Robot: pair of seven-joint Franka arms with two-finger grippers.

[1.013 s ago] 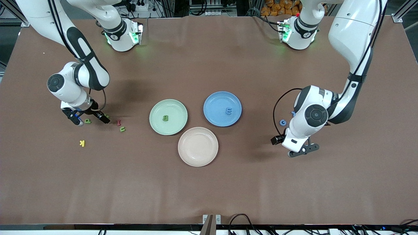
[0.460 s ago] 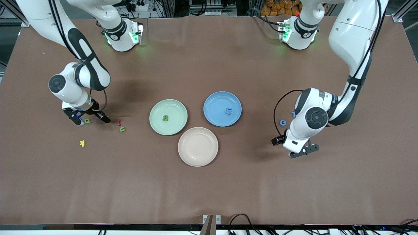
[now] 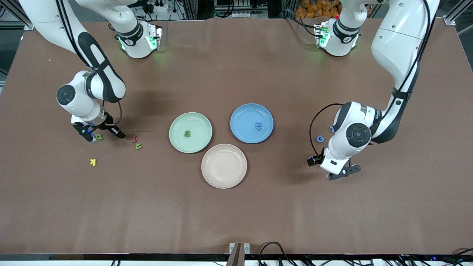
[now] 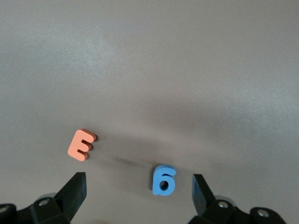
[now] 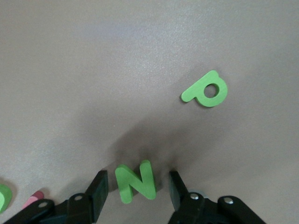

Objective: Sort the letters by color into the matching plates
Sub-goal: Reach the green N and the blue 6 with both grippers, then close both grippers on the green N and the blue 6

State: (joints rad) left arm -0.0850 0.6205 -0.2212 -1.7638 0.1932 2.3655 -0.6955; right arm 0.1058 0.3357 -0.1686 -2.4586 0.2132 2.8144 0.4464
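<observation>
Green N (image 5: 136, 183) at the right wrist frame's lower centre sits between the right gripper's (image 5: 136, 189) half-closed fingers, needing a square, centred pinch; the descending left gripper's (image 4: 139, 191) fingers stand apart.

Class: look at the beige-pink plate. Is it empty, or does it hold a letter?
Empty. The beige-pink plate shows only bare surface in the front view.

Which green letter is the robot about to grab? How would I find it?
Look at the right arm's end of the brown table. The right gripper is down there, and the green N sits between its fingers. The green P lies apart.
</observation>
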